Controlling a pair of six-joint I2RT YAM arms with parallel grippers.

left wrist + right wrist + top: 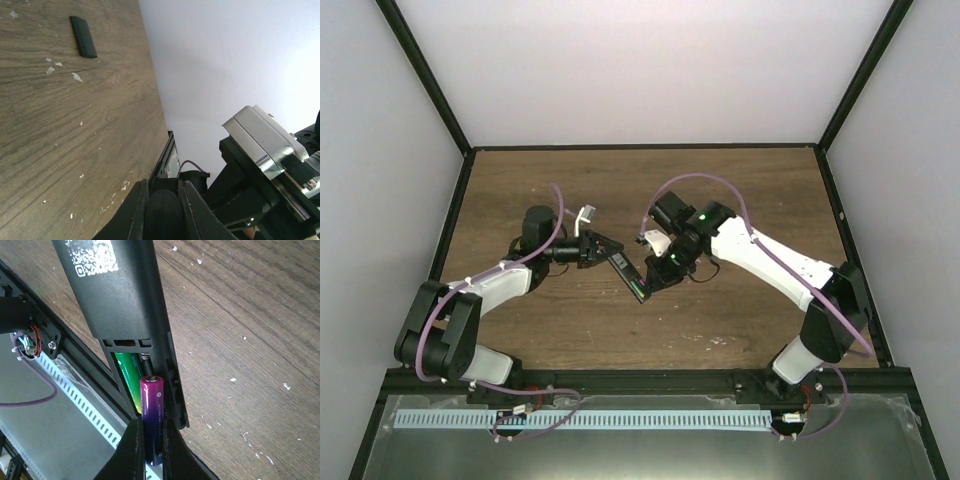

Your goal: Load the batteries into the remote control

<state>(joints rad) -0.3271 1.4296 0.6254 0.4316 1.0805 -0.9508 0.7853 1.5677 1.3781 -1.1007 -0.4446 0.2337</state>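
One cell's in, one to go. The green battery (125, 374) sits in one bay of the remote control (115, 295). Your left end effector (163, 195) looks clamped on the remote's end, holding it up over the middle of the worktop (250, 340). Your right end effector (151, 440) is pinched tight on the blue-purple battery (151, 407), whose leading end is at the empty bay, just short of the spring (145, 357).

Imo press that end into the spring first, then rock the tail down flat beside the green one. Don't let go until it's seated. The bay's side wall runs right beside the cell, so your fingertips could catch on it.

There's also a small black flat piece (82, 36) on the wood, probably the lid, though I can't tell near which edge. Pale specks (75, 76) lie nearby; neither's in the way.
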